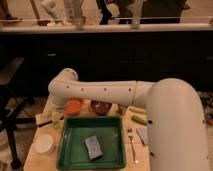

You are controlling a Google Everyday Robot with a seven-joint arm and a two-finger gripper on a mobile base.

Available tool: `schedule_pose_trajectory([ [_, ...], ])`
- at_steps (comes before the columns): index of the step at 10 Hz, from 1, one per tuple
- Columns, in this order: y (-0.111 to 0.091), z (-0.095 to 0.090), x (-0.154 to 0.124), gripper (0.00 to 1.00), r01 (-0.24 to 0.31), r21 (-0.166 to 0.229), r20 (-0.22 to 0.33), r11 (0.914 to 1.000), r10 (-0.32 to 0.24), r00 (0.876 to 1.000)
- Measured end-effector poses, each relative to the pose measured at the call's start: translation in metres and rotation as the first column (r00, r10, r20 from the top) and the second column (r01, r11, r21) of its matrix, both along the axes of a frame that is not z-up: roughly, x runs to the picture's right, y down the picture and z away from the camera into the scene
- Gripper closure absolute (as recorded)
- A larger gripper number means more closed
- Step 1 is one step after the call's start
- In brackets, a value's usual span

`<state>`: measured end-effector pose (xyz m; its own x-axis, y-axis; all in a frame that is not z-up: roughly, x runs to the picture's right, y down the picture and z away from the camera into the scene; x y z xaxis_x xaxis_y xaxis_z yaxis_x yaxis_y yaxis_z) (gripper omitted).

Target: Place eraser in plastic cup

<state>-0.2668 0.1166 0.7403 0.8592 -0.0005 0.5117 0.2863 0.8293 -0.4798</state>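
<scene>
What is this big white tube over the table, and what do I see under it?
The white tube is a robot arm. There are several pictures, taken from above the table, looking along the arm; where the camera is mounted is not known. The arm bends at the table's left end. Its tool shows below that bend, shut; whether it holds anything cannot be seen. On the table are a green tray with a grey-blue sponge in it, a white tub, an orange bowl, a dark red bowl and a fork. Near the bend stands a pale green cup, beside a dark block, probably the eraser.
</scene>
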Motion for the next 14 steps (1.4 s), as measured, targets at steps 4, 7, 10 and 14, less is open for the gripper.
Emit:
schedule_pose_trajectory([
  [4,0.004,0.019,-0.01,1.0,0.008,-0.023,0.0,0.9997,-0.008,1.0],
  [7,0.009,0.034,-0.014,1.0,0.018,-0.043,-0.006,0.9989,-0.018,1.0],
  [10,0.008,0.047,-0.015,1.0,0.025,-0.057,-0.015,0.9981,-0.026,1.0],
  [14,0.01,0.06,-0.014,1.0,0.029,-0.074,-0.025,0.9968,-0.031,0.999],
])
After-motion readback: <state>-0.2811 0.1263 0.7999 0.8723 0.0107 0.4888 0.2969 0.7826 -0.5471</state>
